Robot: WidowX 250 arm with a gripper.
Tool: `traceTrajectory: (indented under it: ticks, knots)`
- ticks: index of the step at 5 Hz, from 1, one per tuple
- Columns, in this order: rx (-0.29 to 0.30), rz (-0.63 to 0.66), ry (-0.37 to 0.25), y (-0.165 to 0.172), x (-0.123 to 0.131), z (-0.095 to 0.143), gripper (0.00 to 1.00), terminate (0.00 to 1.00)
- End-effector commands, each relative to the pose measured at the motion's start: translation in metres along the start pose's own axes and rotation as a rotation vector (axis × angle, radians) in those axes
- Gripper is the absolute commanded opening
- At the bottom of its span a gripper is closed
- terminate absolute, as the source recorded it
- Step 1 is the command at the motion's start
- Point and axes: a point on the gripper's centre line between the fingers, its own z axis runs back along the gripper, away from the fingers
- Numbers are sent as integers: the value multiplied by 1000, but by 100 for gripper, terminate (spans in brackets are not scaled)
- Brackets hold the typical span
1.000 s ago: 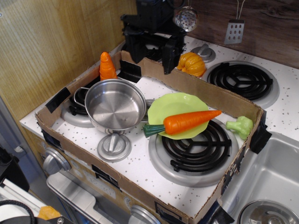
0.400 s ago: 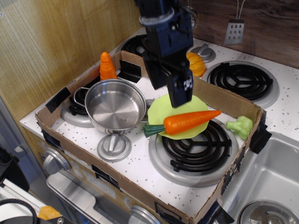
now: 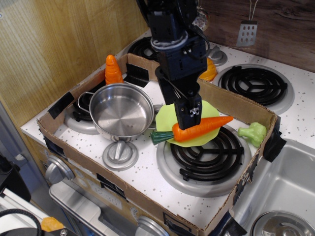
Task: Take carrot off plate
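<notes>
The long orange carrot [image 3: 203, 126] with a dark green stem end lies across the front of the lime-green plate [image 3: 167, 118], which sits on the front right burner inside a cardboard tray. My black gripper [image 3: 185, 118] hangs straight down over the plate. One finger [image 3: 191, 112] with a white marker reaches the thick end of the carrot from behind. The jaws look open and hold nothing. The far part of the plate is hidden behind the gripper.
A steel pot [image 3: 121, 110] stands just left of the plate, a stove knob in front. A ridged orange cone [image 3: 113, 70] stands at the back left. A green broccoli [image 3: 253, 132] lies right of the carrot. The cardboard wall [image 3: 236, 103] rings the tray. A pumpkin [image 3: 210, 71] and a sink [image 3: 280, 187] lie outside it.
My gripper has come forward from the back of the stove and dropped a little, still above the plate, reaching the carrot's thick end. The carrot and plate have not moved.
</notes>
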Motion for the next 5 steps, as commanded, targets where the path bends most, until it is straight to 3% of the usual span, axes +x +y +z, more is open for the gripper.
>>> traceTrajectory:
  ticks: [1, 5]
  knots:
    - [72, -56, -14, 10, 4, -8, 100, 0]
    - [63, -40, 12, 14, -11, -35, 100, 0]
